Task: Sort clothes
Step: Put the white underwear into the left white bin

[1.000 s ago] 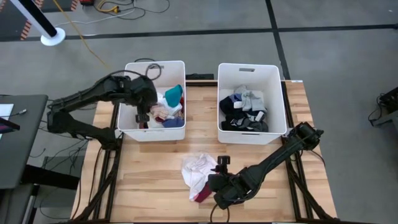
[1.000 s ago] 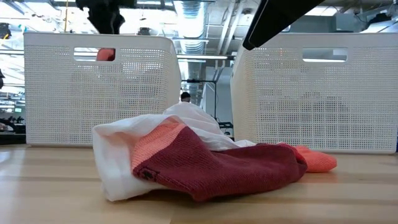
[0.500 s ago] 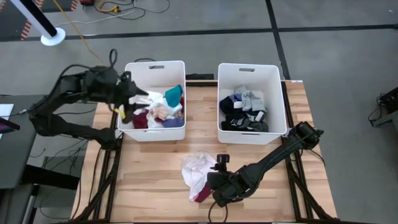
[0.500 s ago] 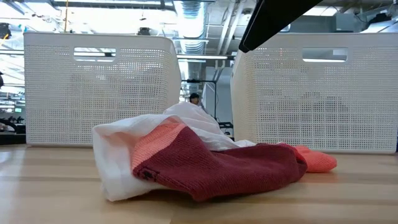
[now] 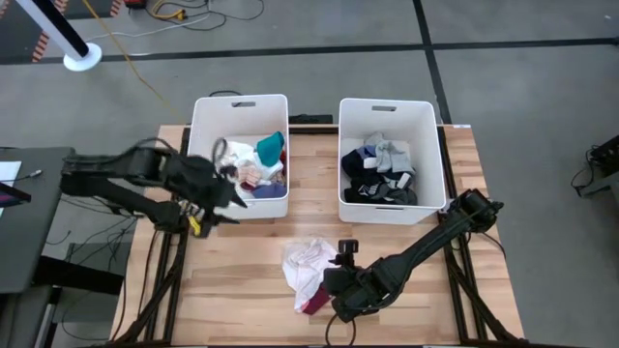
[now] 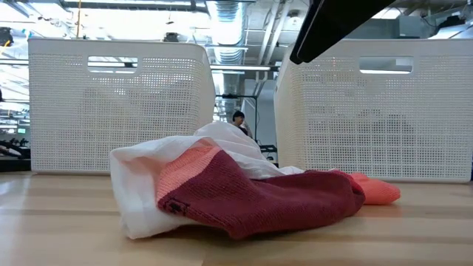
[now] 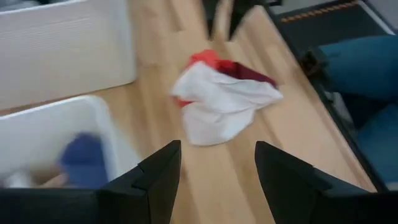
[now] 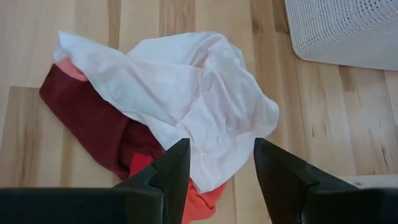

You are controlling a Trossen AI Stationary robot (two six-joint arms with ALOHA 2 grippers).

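Two loose garments lie heaped at the near middle of the pale wooden slat table (image 5: 242, 280): a crumpled white fabric piece (image 5: 308, 259) draped over a maroon knit garment with a coral-pink band (image 6: 251, 198). In the low view the maroon knit sits in front, the white cloth rising behind it and folding down on one side, with a coral end (image 6: 375, 188) poking out toward the bin on that picture's right.

Just beside this heap, on its near right side, the right gripper (image 5: 338, 290) hangs low with its jaws apart and nothing between them; its wrist view looks down past both dark fingers (image 8: 165, 177) onto the white cloth and the maroon piece.

Farther back, the left gripper (image 5: 218, 198) is at the near left corner of the left white perforated plastic bin (image 5: 205, 121), blurred, jaws spread and empty in its wrist view. That bin holds a mix of teal, pink, white and navy clothes (image 5: 263, 164). Well apart to its right, the right white perforated plastic bin (image 5: 430, 145) holds black, grey and navy items (image 5: 382, 172).
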